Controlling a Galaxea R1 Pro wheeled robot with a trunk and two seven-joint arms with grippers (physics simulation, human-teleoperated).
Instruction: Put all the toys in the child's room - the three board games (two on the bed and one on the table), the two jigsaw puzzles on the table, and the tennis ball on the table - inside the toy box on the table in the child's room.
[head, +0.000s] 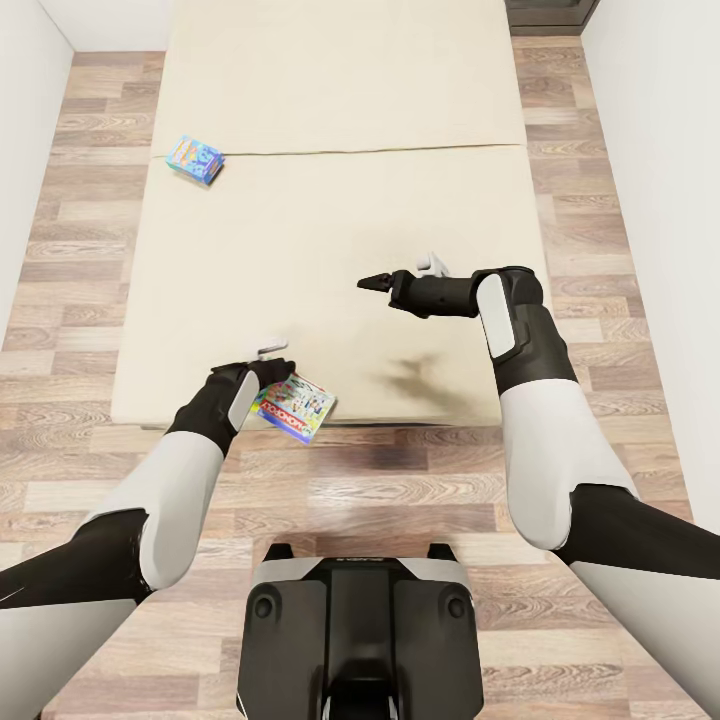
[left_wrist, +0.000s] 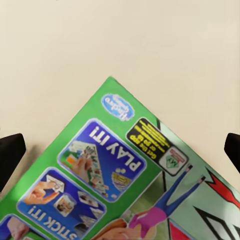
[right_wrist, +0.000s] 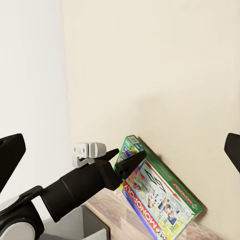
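Observation:
A pale green multicoloured board game (head: 298, 406) lies at the near edge of the bed (head: 340, 120), one corner hanging over the edge. My left gripper (head: 272, 372) hovers at the box's left end. It is open, and the box's printed lid (left_wrist: 125, 180) lies beneath the spread fingers. From the right wrist, that box (right_wrist: 160, 195) sits beside the left gripper (right_wrist: 126, 162). A small blue board game (head: 195, 160) rests far left on the bed. My right gripper (head: 372, 283) hangs open above the bed's middle, holding nothing.
Wooden floor (head: 80, 260) runs along both sides of the bed and in front of it. White walls (head: 660, 150) close in on the left and right. My base (head: 350, 620) stands just short of the bed's near edge.

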